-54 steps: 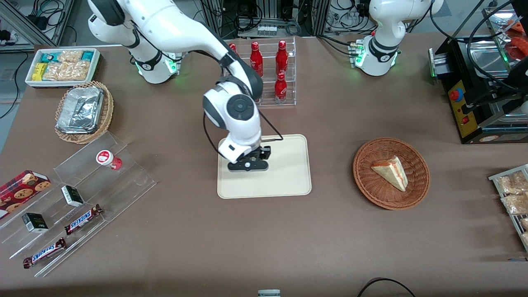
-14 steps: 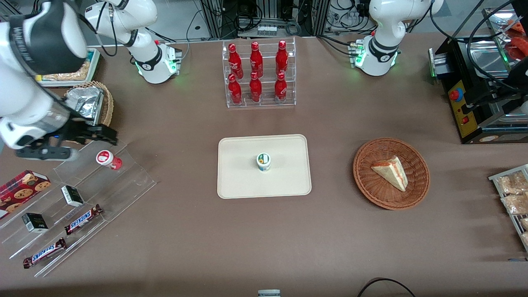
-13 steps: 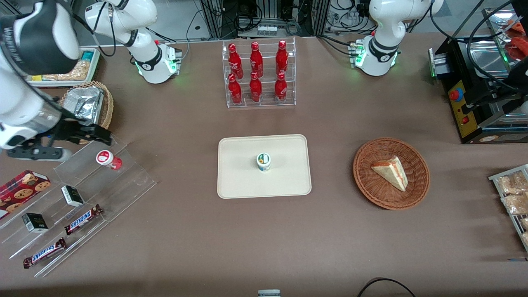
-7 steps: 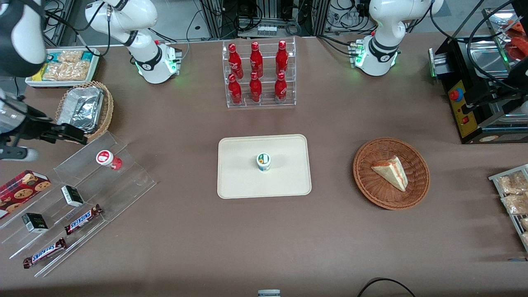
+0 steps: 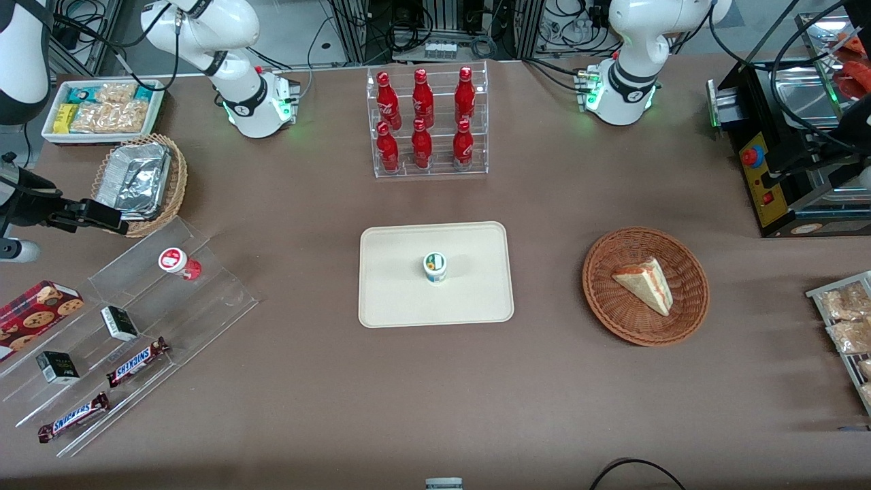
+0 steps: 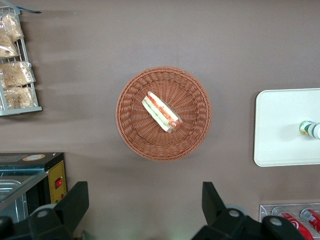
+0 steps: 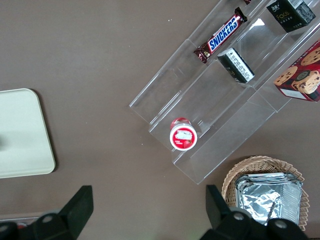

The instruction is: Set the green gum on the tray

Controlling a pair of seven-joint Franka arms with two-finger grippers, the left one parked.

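The green gum (image 5: 435, 266), a small white bottle with a green-rimmed lid, stands upright near the middle of the cream tray (image 5: 469, 299). It also shows in the left wrist view (image 6: 311, 129) on the tray (image 6: 280, 125). My gripper (image 5: 81, 214) is open and empty, high above the table toward the working arm's end, over the clear stepped rack (image 5: 204, 299) and the foil basket. In the right wrist view the gripper (image 7: 148, 210) is wide open with the clear rack, the foil basket and the tray's edge (image 7: 20, 135) in sight.
A red-lidded gum bottle (image 5: 175, 260) stands on the clear rack (image 7: 165, 95) with Snickers bars (image 5: 136, 361) and small boxes. A wicker basket with foil (image 5: 139, 180), a rack of red bottles (image 5: 425, 122) and a basket with a sandwich (image 5: 643, 282) stand around the tray.
The gripper let go of the green gum on the tray, then rose and swung away toward the working arm's end of the table. The gum has stayed upright on the tray.
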